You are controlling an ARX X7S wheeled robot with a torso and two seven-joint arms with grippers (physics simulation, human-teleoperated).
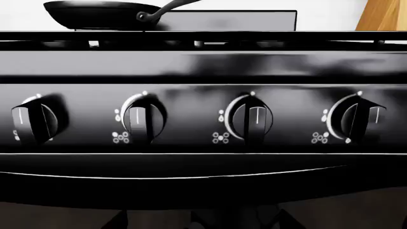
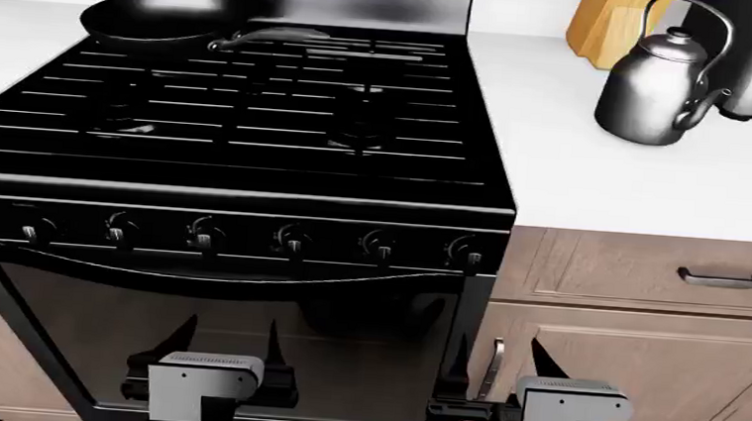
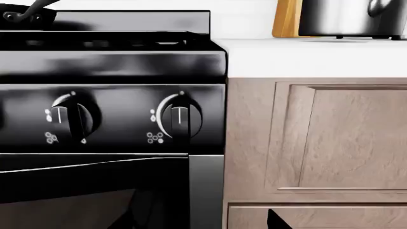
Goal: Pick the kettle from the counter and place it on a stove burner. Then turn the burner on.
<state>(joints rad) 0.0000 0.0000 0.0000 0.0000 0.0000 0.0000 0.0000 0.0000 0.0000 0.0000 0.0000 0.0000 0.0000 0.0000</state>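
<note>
Nothing of the task was done yet: the kettle (image 2: pixel 659 89) stood untouched on the counter (image 2: pixel 616 188).

In the head view the shiny steel kettle, bell-bodied with a thin arched handle and knobbed lid, sat at about two o'clock, well apart from both arms. The left gripper (image 2: pixel 221 342) and right gripper (image 2: pixel 515 363) hung low before the oven door at six o'clock, jaws spread and holding nothing. Lifting, placing and turning a knob all remained. The glossy black range (image 2: pixel 232 186) carried parallel-bar grates over a stove burner (image 2: pixel 354 139); a black frying pan (image 2: pixel 164 17) rested at eleven o'clock. The worktop was smooth white over grained light wood cabinets (image 2: pixel 634 318). The round knobs (image 1: pixel 137 119) were all alike.
</note>
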